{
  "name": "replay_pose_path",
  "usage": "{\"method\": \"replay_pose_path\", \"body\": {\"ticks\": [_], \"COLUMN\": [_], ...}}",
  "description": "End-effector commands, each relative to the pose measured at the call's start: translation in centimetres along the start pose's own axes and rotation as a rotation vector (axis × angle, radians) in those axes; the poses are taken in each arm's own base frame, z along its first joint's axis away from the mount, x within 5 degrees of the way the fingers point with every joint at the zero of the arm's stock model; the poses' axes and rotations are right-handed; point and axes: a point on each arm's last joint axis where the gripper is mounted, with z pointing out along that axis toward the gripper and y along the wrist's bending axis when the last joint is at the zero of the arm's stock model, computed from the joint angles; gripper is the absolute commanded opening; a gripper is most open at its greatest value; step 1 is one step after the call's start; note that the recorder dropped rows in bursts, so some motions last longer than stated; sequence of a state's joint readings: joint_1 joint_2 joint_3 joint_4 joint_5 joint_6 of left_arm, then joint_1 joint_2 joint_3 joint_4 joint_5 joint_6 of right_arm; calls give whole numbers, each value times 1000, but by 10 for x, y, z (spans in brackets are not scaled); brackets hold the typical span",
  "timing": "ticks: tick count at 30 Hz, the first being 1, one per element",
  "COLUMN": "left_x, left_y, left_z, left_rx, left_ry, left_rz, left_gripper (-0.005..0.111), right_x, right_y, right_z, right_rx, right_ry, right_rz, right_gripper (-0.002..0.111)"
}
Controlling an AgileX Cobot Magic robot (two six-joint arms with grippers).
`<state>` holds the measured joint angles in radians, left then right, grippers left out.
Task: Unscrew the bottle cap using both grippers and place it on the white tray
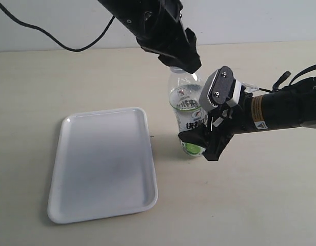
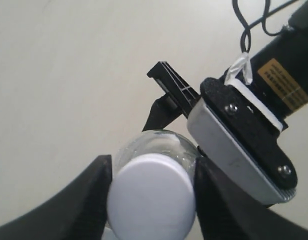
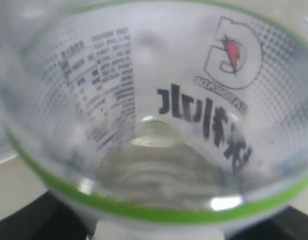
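Clear plastic labelled bottle [image 1: 184,102] upright mid-tabletop, flat white tray [image 1: 101,164] near; grey-plated right gripper [image 1: 200,143] clamps its body, dark left gripper [image 2: 151,197] clamps round white cap [image 2: 151,202].

Left tool [image 2: 153,192] and right tool [image 1: 199,144] hem the bottle [image 1: 184,102] — tabletop [image 1: 165,128] toward the white tray [image 1: 101,164] open.
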<state>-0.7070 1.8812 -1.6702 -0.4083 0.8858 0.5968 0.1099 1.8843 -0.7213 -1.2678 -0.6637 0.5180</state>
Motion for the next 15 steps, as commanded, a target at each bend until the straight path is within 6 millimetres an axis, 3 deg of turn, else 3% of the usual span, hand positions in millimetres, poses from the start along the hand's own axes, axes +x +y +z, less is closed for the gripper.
{"method": "replay_pose_path", "body": {"ticks": [1,8,11,15], "left_x": [-5,-4,-5,-15], "left_y": [0,1,2,2], "left_z": [-4,-4,-6,-16], "left_rx": [-11,-25,-42,-51], "left_ry": [-37,-32,-30,-62], "left_rz": [-165,-166,-144,-124], "left_gripper": [0,2,21,65], "right_x": [-6,-6,-6,-6], "right_y": [-1,-1,-1,-1], "right_z": [-3,-3,-3,-3], "right_rx": [2,2,2,2], "right_ry": [-25,-25,-25,-25], "right_rz": [-27,-27,-27,-27], "right_gripper": [0,0,0,0]}}
